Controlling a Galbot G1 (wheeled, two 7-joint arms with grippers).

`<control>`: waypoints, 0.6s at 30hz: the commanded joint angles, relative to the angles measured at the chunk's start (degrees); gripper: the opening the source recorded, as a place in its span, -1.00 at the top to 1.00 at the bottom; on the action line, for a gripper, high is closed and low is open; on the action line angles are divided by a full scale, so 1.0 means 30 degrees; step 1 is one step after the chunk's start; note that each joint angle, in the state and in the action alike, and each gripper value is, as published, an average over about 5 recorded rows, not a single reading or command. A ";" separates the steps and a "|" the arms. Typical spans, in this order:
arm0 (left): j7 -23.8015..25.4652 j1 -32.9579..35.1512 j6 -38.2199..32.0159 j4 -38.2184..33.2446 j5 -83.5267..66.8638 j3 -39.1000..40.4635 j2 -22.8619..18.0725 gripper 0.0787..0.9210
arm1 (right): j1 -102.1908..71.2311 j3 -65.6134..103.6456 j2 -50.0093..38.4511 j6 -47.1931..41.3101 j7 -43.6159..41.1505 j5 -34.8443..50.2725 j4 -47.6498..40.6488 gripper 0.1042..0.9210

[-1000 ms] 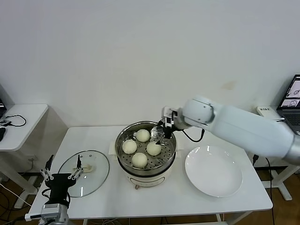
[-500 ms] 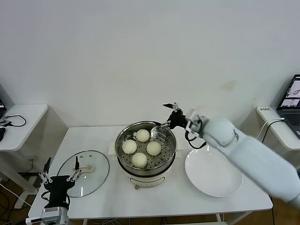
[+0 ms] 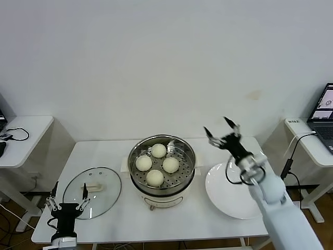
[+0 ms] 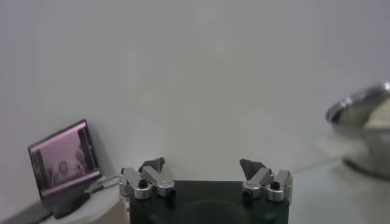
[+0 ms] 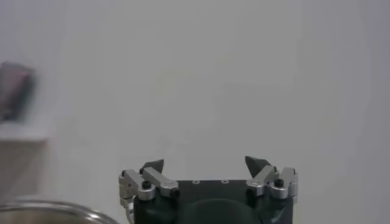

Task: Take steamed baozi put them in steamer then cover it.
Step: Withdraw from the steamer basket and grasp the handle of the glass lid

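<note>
Left claw (image 3: 67,203) partly cut off.

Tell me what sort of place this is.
Probably a lab or office rigged as a test kitchen: a steamer with buns on a plain white table, bare walls, and a laptop on a side desk.

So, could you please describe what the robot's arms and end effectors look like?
The right arm has a smooth glossy white shell, with a black cable looping near the wrist. Both the right end effector and the left end effector have a black body, silver metal finger links with dark screws, and pointed dark fingertips.
</note>
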 commanded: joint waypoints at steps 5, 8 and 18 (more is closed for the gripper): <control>0.1282 0.0554 -0.1206 0.4222 1.4924 -0.1898 0.2792 -0.77 | -0.9624 0.7581 0.3697 0.0305 0.0849 -0.0334 0.2840 -0.76; 0.1461 0.0058 -0.1216 0.5204 1.6413 -0.1774 0.3168 -0.77 | -0.9810 0.7687 0.3774 0.0363 0.0939 -0.0606 0.2847 -0.76; 0.2225 -0.2750 -0.1248 0.7286 1.7352 -0.0797 0.4085 -0.77 | -1.0460 0.7463 0.4285 0.0391 0.0921 -0.0985 0.3452 -0.76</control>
